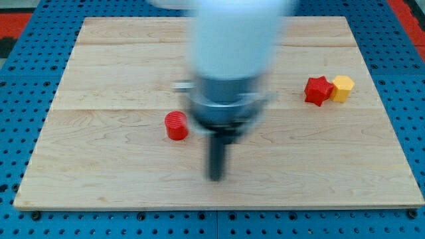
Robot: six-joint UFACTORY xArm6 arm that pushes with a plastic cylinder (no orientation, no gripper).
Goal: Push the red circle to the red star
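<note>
Red circle (176,125): short ribbed cylinder, upright, just left of my tip (216,178).

board (99,172): pale wood, smooth, matt | red circle (176,125): matt plastic

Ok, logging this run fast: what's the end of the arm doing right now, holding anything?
My tip: a bare rod, holding nothing, apart from the red circle, below and to the view's right of it.
</note>
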